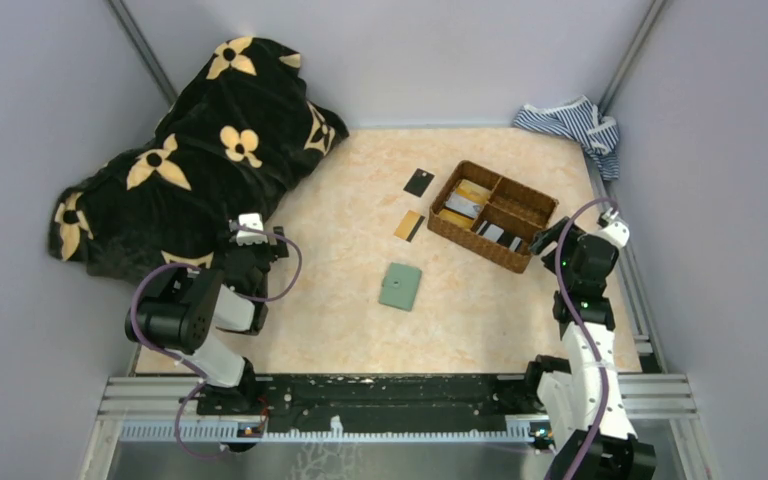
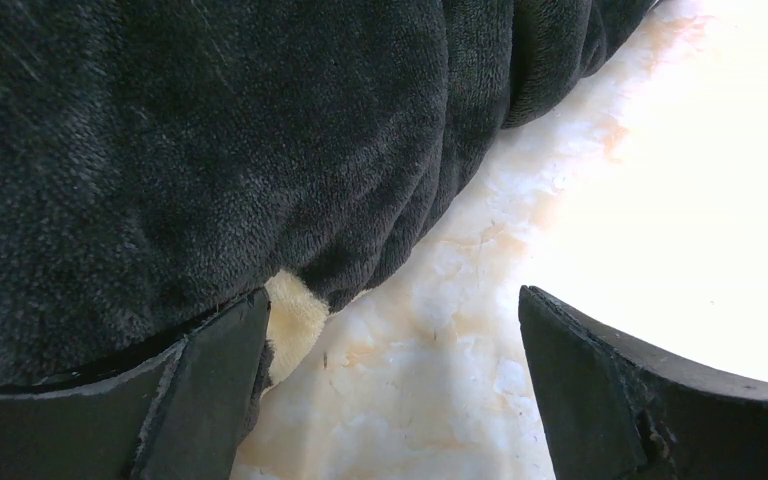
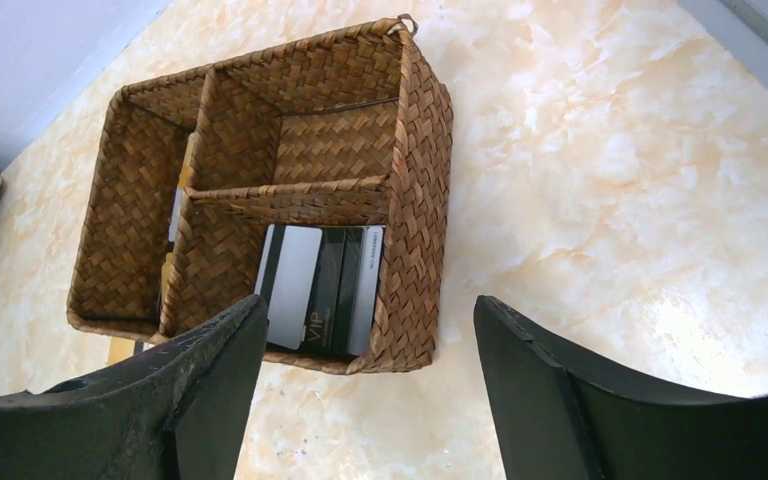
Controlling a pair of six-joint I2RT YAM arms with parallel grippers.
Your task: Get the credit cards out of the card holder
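Sage-green card holder [image 1: 400,286], brown woven basket [image 1: 475,246], black blanket [image 1: 210,175] (cream flowers)

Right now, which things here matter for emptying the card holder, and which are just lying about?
For the job: green card holder, lying closed on the table.
Lying about: woven basket, black card, gold card, flowered blanket, striped cloth.

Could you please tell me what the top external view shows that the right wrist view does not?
Only the top view shows the closed green card holder, the striped cloth and the left arm. Only the right wrist view shows the VIP lettering on a dark card in the woven basket. Both show that basket and the marble table.
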